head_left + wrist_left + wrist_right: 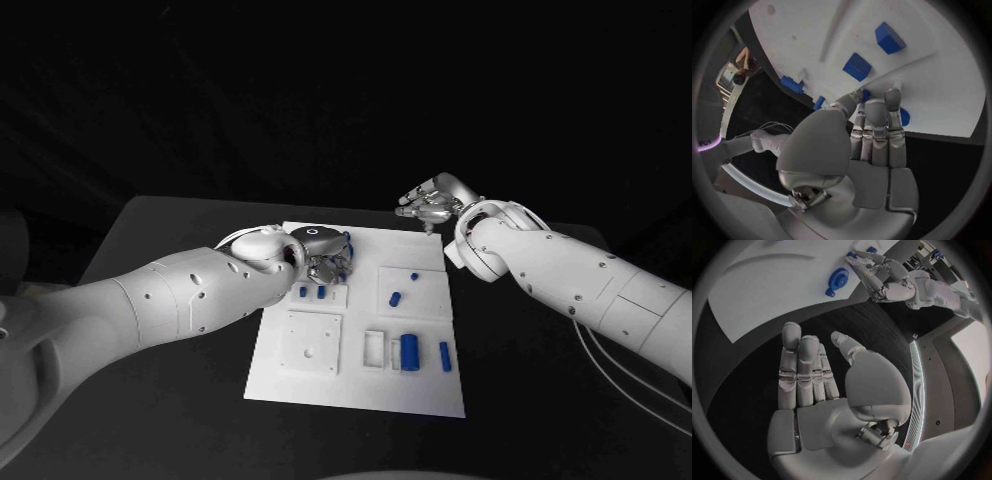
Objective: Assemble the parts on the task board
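Two hands over a black tabletop [173,225]. Task board [361,385]: white plate at centre, several blue parts [411,350] lying on it. Left hand [320,255]: at the board's far edge, fingertips [893,96] touching the plate, a small blue part between thumb and fingertip. Right hand [433,200]: beyond the board's far right corner, fingers slightly bent and close together, nothing held.

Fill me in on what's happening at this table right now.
The robot is assembling small blue parts on the white task board. Its left hand is down at the board's far left area, fingertips on or near parts there; whether it grips one is unclear. The right hand hovers open over the black table past the board's far edge, holding nothing.
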### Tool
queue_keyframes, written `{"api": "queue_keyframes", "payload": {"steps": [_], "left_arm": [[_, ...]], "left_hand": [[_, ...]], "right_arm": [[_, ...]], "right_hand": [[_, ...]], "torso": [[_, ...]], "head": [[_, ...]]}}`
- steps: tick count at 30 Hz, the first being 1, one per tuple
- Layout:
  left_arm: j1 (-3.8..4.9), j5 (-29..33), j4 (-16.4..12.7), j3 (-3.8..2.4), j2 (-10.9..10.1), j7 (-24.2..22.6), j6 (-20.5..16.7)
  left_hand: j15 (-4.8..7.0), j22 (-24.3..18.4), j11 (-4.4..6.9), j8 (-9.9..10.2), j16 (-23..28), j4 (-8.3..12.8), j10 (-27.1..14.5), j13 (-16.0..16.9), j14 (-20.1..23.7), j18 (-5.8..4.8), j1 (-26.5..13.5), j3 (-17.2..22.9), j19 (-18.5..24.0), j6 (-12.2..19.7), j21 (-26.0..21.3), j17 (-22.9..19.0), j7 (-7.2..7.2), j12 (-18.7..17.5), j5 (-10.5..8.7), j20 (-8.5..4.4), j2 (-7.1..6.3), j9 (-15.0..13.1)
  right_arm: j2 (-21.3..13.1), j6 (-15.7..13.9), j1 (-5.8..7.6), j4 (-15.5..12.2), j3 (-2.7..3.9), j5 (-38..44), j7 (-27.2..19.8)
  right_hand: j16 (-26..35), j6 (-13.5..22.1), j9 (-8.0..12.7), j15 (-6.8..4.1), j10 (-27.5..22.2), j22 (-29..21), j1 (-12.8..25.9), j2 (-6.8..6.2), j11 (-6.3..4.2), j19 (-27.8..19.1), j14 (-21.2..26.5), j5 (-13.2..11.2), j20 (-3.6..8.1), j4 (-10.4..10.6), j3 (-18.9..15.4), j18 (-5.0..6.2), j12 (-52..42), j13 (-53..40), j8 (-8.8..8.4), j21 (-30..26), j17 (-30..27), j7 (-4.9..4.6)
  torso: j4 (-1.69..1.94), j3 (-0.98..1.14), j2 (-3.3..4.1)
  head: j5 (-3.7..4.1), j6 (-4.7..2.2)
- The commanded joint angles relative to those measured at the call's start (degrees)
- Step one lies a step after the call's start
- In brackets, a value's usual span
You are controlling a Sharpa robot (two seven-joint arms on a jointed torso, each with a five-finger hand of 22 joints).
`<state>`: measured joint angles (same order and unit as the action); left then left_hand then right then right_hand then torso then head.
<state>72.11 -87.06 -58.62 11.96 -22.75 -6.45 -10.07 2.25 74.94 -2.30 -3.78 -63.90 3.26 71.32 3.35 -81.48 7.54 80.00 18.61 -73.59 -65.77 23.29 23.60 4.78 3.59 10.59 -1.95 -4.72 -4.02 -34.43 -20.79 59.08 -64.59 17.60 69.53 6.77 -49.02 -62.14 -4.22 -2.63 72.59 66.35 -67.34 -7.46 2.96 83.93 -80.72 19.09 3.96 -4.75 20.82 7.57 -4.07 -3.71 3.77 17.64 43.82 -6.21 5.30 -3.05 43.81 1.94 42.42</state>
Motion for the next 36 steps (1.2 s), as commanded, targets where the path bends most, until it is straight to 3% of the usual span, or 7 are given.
{"api": "queue_keyframes", "payload": {"steps": [1,9,16,25,30,36], "left_arm": [[-0.07,0.1,0.1,0.0,0.3,-0.9,0.7],[-0.1,0.1,0.4,-0.01,0.4,-0.4,-0.3],[-0.11,0.0,0.8,-0.01,0.4,-0.2,-1.0],[-0.18,1.8,-0.3,-0.09,-0.6,-1.1,-4.5],[-0.17,3.0,-2.0,-0.63,-1.9,-1.2,-5.2],[-0.16,5.0,-4.5,-2.06,-3.7,-0.9,-4.9]], "left_hand": [[0.33,1.1,0.2,-0.1,-0.1,0.1,1.5,0.1,-0.1,-0.33,0.2,-0.5,0.0,-1.3,0.4,-0.1,0.1,-0.2,-0.06,-0.6,0.84,-0.2],[0.54,1.2,0.7,0.1,-0.1,1.6,4.2,0.1,-0.2,-0.56,1.2,-2.0,0.0,-4.0,0.8,0.0,0.12,-0.2,0.31,-0.97,2.41,-0.4],[0.51,1.2,0.71,0.1,-0.1,3.8,4.7,0.1,-0.2,-0.39,1.3,-2.5,0.5,-4.4,1.8,0.1,0.21,-0.2,0.52,-0.94,3.35,-0.3],[0.36,1.1,0.49,0.2,-0.2,4.0,4.2,0.1,-0.1,-0.36,0.9,-2.5,0.6,-3.8,2.0,0.1,0.36,-0.2,0.11,-0.93,3.45,-0.1],[0.35,1.1,0.47,0.2,-0.2,4.0,4.1,0.1,-0.1,-0.35,1.0,-2.5,0.6,-3.7,2.0,0.1,0.37,-0.2,0.19,-0.92,3.39,-0.1],[0.32,1.1,0.42,0.2,-0.1,4.0,4.0,0.1,-0.1,-0.33,0.9,-2.5,0.6,-3.6,2.1,0.1,0.41,-0.2,0.31,-0.92,3.33,-0.1]], "right_arm": [[0.0,0.7,0.02,0.0,0.03,0.0,-0.2],[0.0,0.8,0.02,0.0,0.03,0.0,-0.2],[0.0,0.8,0.02,0.0,0.03,0.0,-0.2],[-0.1,0.7,0.03,-0.1,0.03,0.0,-0.3],[-0.2,0.6,0.03,-0.1,0.03,0.0,-0.4],[-0.4,0.6,0.03,-0.1,0.02,0.0,-0.4]], "right_hand": [[-0.3,-0.3,0.0,0.31,-0.3,0.0,0.2,0.28,0.08,2.3,0.0,0.2,-0.41,-0.2,-0.2,0.84,0.3,0.1,-0.15,0.4,0.0,-0.14],[-0.3,-0.3,0.0,0.31,-0.3,0.0,0.2,0.28,0.08,2.3,0.0,0.2,-0.41,-0.2,-0.2,0.84,0.3,0.1,-0.15,0.4,0.0,-0.14],[-0.4,-0.3,0.0,0.32,-0.3,-0.2,0.2,0.31,0.09,2.3,0.0,0.2,-0.41,-0.2,-0.2,0.83,0.3,0.1,-0.12,0.4,-0.2,-0.14],[-0.4,-0.4,0.0,0.3,-0.2,-0.2,0.2,0.29,0.06,2.3,0.0,0.3,-0.4,-0.1,-0.2,0.83,0.3,0.1,-0.13,0.5,-0.2,-0.13],[-0.4,-0.4,0.0,0.3,-0.2,-0.2,0.2,0.29,0.06,2.3,0.0,0.3,-0.4,-0.1,-0.2,0.83,0.3,0.1,-0.13,0.5,-0.2,-0.13],[-0.4,-0.3,0.0,0.3,-0.3,-0.3,0.3,0.29,0.07,2.3,0.0,0.4,-0.4,0.0,-0.4,0.84,0.3,0.1,-0.13,0.5,-0.3,-0.13]], "torso": [[-0.01,-0.04,-0.01],[-0.02,0.0,0.0],[-0.01,0.04,0.0],[0.03,-0.03,-0.04],[0.08,-0.02,-0.03],[0.12,-0.07,-0.03]], "head": [[-0.09,-0.12],[-0.04,-0.22],[-0.02,-0.41],[-0.04,-0.56],[-0.04,-0.62],[0.17,-0.43]]}}
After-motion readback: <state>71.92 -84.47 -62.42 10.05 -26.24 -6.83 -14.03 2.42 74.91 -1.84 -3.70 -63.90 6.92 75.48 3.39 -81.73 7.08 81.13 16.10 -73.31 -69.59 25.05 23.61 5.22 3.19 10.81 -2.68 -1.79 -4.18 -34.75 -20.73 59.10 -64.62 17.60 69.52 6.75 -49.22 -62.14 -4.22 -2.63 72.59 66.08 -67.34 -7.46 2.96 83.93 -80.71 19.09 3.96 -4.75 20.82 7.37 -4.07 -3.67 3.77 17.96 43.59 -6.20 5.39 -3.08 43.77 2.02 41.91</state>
